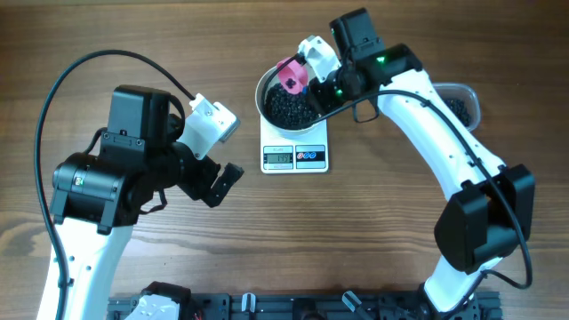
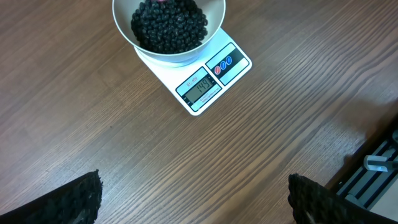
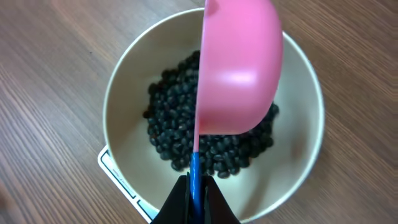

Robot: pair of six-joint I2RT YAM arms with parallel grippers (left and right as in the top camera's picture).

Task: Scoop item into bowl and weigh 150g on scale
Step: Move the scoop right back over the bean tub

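A white bowl (image 1: 267, 84) holding black beads (image 1: 289, 108) stands on the white scale (image 1: 295, 156). My right gripper (image 1: 313, 86) is shut on the blue handle of a pink scoop (image 1: 291, 76), which is tipped on its side over the bowl. In the right wrist view the scoop (image 3: 239, 68) hangs above the beads (image 3: 180, 134) and the bowl (image 3: 124, 118), with the gripper (image 3: 196, 193) clamping the handle. My left gripper (image 1: 222, 182) stands open over bare table left of the scale. In its wrist view the bowl (image 2: 214, 28), beads (image 2: 168, 25) and scale (image 2: 202, 87) lie ahead.
A clear plastic tub (image 1: 462, 102) with more black beads sits at the right, partly behind the right arm. A black rail (image 1: 293, 307) runs along the table's near edge. Bare wood lies between the left gripper and the scale.
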